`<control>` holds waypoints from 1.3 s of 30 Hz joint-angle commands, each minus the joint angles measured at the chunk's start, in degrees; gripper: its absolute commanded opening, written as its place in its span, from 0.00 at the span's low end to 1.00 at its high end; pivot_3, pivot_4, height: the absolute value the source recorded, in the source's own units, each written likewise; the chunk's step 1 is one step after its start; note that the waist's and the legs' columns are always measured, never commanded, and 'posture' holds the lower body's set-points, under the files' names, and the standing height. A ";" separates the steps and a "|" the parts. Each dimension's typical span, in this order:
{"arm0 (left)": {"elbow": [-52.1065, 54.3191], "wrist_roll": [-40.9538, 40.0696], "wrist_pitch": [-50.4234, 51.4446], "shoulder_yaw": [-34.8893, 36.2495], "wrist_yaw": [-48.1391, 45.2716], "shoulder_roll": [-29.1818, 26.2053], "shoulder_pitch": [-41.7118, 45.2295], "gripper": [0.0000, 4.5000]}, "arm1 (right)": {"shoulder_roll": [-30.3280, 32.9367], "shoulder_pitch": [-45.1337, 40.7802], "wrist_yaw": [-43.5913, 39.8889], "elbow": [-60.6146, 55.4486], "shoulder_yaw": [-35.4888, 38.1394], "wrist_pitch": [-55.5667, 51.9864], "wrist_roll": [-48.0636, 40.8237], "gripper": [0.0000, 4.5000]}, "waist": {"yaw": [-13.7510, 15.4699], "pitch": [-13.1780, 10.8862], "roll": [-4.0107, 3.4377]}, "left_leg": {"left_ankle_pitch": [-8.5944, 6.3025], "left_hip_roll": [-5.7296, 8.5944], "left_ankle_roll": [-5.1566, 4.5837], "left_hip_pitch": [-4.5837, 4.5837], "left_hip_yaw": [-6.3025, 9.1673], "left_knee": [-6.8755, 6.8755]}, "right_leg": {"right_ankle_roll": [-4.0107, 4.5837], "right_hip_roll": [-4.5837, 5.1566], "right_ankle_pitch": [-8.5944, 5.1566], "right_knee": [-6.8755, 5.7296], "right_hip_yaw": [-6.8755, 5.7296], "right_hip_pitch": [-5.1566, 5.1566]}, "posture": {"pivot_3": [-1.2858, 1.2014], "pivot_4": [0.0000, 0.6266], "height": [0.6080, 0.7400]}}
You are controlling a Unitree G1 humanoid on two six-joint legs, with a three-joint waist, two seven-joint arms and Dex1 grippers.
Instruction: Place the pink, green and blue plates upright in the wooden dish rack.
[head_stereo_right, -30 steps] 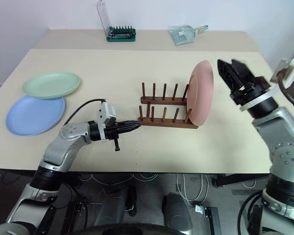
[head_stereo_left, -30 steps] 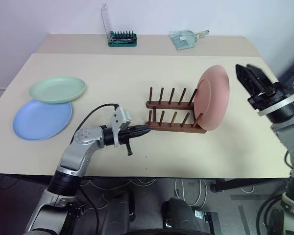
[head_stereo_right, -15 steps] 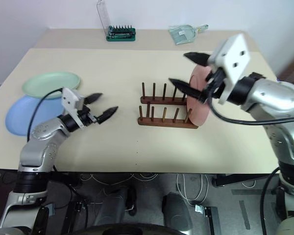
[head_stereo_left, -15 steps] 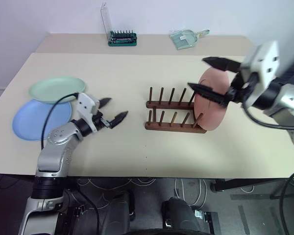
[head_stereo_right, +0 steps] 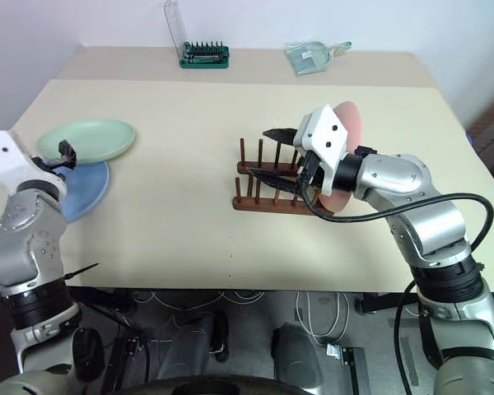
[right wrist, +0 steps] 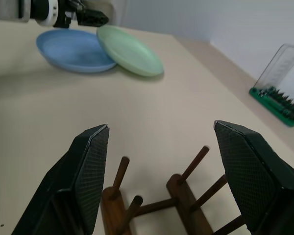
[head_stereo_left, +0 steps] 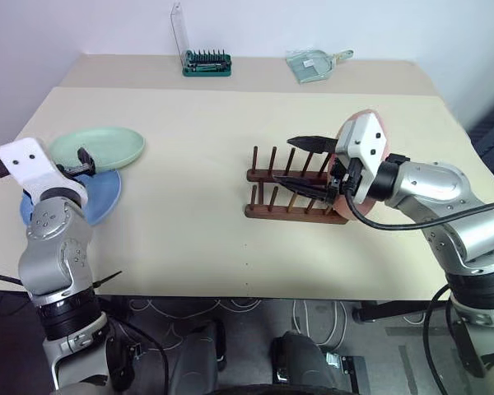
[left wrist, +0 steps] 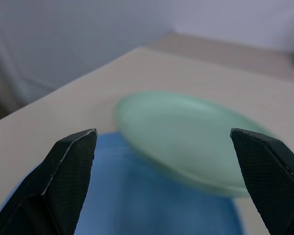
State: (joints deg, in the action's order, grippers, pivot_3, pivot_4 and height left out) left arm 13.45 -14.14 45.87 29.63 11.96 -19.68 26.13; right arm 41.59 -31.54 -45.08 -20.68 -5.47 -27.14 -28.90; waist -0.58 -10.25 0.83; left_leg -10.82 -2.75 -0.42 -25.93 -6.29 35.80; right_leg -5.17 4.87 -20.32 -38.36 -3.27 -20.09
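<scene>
The large beige table (head_stereo_left: 198,164) carried all the task's pieces. At its left edge lay the round light blue plastic plate (head_stereo_left: 99,193), flat, with the round pale mint green plastic plate (head_stereo_left: 99,148) resting partly on its far rim, tipped slightly. Well apart to the right stood the small dark brown wooden dish rack (head_stereo_left: 288,193), its two peg rows running left to right, and the round salmon pink plastic plate (head_stereo_left: 370,136) stood upright in the rack's right end.

The left gripper (left wrist: 161,147) was just beside the two flat plates, pointing level at them with its jaws spread wide and empty; the green plate's near rim lay straight ahead between the fingers, the blue one lower and nearer. The right gripper (head_stereo_left: 305,160) hovered over the rack's pegs, jaws parted and holding nothing, facing leftward.

The left arm was plainly the nearer one for the remaining plates, and the green plate, lying on top, looked the likelier to be taken first, probably by its raised edge.
</scene>
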 commanded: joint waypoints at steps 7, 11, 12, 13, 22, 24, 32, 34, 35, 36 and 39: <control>-14.87 -0.39 10.34 5.15 1.57 -6.22 11.52 1.00 | -2.61 1.62 -0.15 -2.96 0.60 0.67 2.09 0.78 | -0.09 -0.05 0.09 | 0.06 -0.04 0.11 0.00 0.00 -0.02 | 0.01 -0.10 0.00 -0.05 0.00 -0.08 | 0.52 0.24 0.94; -24.00 -1.05 9.03 7.35 2.51 -6.85 17.31 1.00 | -3.05 4.06 1.18 -4.96 1.49 0.11 2.43 0.78 | 0.05 -0.13 0.33 | 0.06 -0.03 0.12 -0.02 0.00 -0.01 | 0.01 -0.10 0.00 -0.06 0.00 -0.09 | 0.52 0.24 0.94; -25.70 -0.91 7.95 7.18 2.01 -7.26 18.17 1.00 | -3.14 4.52 1.47 -5.36 1.62 -0.03 2.49 0.78 | 0.00 -0.15 0.39 | 0.06 -0.03 0.12 -0.04 0.00 0.00 | 0.01 -0.10 0.00 -0.06 0.00 -0.09 | 0.52 0.24 0.94; -27.38 -0.87 7.19 7.06 1.52 -7.70 18.95 1.00 | -3.21 4.91 1.71 -5.71 1.68 -0.13 2.55 0.78 | 0.00 -0.15 0.40 | 0.06 -0.03 0.12 -0.06 0.00 0.00 | 0.01 -0.08 0.00 -0.06 0.00 -0.12 | 0.52 0.24 0.94; -39.55 -2.47 1.61 8.23 -0.12 -10.20 23.50 0.48 | -3.90 6.52 3.21 -7.29 1.94 -0.57 2.87 0.78 | -0.17 -0.14 0.42 | 0.07 -0.04 0.14 -0.08 -0.01 0.03 | 0.01 -0.09 0.01 -0.14 0.00 -0.19 | 0.52 0.24 0.94; -40.05 -2.76 0.94 8.19 0.02 -10.45 23.50 0.26 | -3.92 6.64 3.27 -7.30 1.92 -0.52 2.84 0.78 | -0.13 -0.15 0.45 | 0.07 -0.04 0.14 -0.08 -0.01 0.03 | 0.01 -0.10 0.01 -0.14 0.00 -0.19 | 0.52 0.24 0.94; -37.61 -4.45 0.92 8.53 0.52 -9.95 21.78 0.01 | -4.08 6.45 2.90 -6.88 1.72 -0.13 3.03 0.78 | -0.15 -0.13 0.49 | 0.07 -0.04 0.14 -0.10 -0.01 0.08 | 0.01 -0.09 0.01 -0.21 0.00 -0.20 | 0.52 0.24 0.94; -36.11 -5.18 0.86 8.51 0.38 -9.50 20.95 0.01 | -4.11 6.17 2.70 -6.78 1.57 0.06 3.16 0.78 | -0.16 -0.13 0.49 | 0.07 -0.04 0.14 -0.10 -0.01 0.09 | 0.01 -0.08 0.01 -0.22 0.01 -0.20 | 0.52 0.24 0.94; -35.21 -5.84 0.55 8.82 0.30 -9.01 20.71 0.01 | -4.12 6.02 2.60 -6.70 1.52 0.16 3.23 0.78 | -0.16 -0.13 0.49 | 0.07 -0.04 0.14 -0.10 -0.02 0.09 | 0.01 -0.08 0.01 -0.22 0.01 -0.20 | 0.52 0.24 0.94; -34.27 -6.51 0.21 9.01 0.05 -8.60 20.55 0.01 | -4.13 5.84 2.50 -6.61 1.47 0.23 3.29 0.78 | -0.13 -0.13 0.49 | 0.07 -0.04 0.14 -0.10 -0.01 0.10 | 0.01 -0.08 0.01 -0.23 0.01 -0.21 | 0.52 0.24 0.94; -28.95 -9.37 -2.73 8.09 -3.96 -7.12 20.07 0.01 | -4.14 4.70 2.40 -6.41 1.31 0.59 4.02 0.78 | -0.11 -0.14 0.51 | 0.07 -0.04 0.14 -0.10 -0.01 0.11 | 0.01 -0.08 0.01 -0.25 0.01 -0.21 | 0.52 0.24 0.94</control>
State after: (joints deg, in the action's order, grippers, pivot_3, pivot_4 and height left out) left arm -20.75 -21.36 45.82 38.01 10.49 -26.45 45.37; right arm 37.59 -25.26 -42.55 -25.30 -5.41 -27.80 -25.19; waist -0.69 -10.38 1.34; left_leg -10.75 -2.79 -0.29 -26.04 -6.30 35.93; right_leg -5.16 4.80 -20.31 -38.61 -3.26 -20.30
